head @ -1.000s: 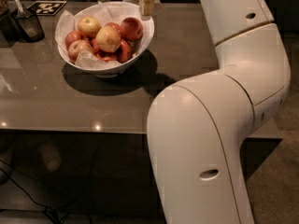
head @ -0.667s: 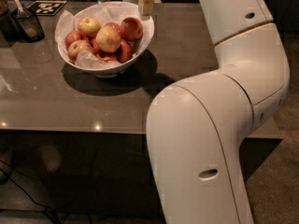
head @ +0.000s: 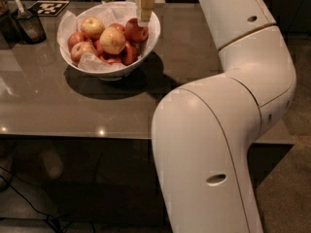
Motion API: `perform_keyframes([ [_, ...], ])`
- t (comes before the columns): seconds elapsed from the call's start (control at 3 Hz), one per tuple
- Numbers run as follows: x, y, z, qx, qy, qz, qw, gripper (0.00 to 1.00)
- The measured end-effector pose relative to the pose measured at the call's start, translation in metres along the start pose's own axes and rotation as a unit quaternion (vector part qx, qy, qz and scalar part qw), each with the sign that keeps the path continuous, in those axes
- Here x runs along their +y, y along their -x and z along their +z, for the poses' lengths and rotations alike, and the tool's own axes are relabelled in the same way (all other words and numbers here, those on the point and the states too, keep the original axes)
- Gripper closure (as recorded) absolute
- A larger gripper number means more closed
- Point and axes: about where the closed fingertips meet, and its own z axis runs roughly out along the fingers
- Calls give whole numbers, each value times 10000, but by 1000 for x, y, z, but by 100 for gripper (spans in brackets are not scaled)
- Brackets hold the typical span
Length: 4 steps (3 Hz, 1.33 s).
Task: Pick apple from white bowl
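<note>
The white bowl, lined with crumpled white paper, stands on the grey table at the back left. It holds several apples. The apple, large and pale yellow with a pink blush, lies on top near the middle of the pile. A smaller yellow-green apple lies behind it to the left. Deep red apples lie at the right. My gripper hangs over the bowl's right rim, just above a red apple and to the right of the pale apple. My white arm fills the right of the view.
A dark cup with a utensil in it stands at the table's back left. A black-and-white marker card lies behind the bowl. The table's front edge runs across the middle of the view, with dark floor below.
My gripper has shifted a little left and lower, closer to the apples at the bowl's right side. The bowl and apples have not moved.
</note>
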Motion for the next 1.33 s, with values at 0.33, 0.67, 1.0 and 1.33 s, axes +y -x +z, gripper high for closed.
perform_keyframes([
  [0.33, 3, 13, 12, -200, 69, -65, 9998, 0],
  [0.67, 4, 20, 16, -239, 157, -281, 9992, 0],
  [1.0, 8, 28, 25, -344, 286, -360, 9983, 0],
  [1.33, 14, 32, 38, -422, 409, -315, 9978, 0],
])
